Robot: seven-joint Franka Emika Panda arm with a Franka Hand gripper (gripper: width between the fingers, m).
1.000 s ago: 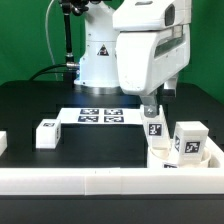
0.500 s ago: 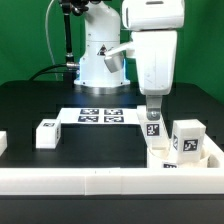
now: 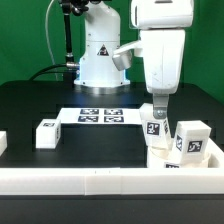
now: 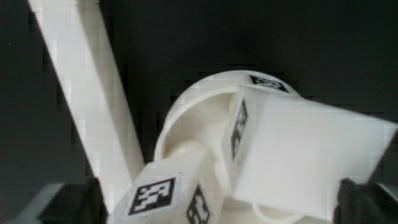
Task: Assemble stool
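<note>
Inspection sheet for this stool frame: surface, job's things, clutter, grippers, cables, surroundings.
Surface: black table, white border rail along its near edge.
Job's things: seat by the rail; first leg and second leg upright at it; third leg apart, toward the exterior view's left.
Clutter: marker board; white piece cut off at the edge.
Grippers: gripper open, over the first leg.
Cables: dark cable behind the robot base.
Surroundings: green backdrop.

Gripper (image 3: 157, 104) downward, wide open, arm upright
</note>
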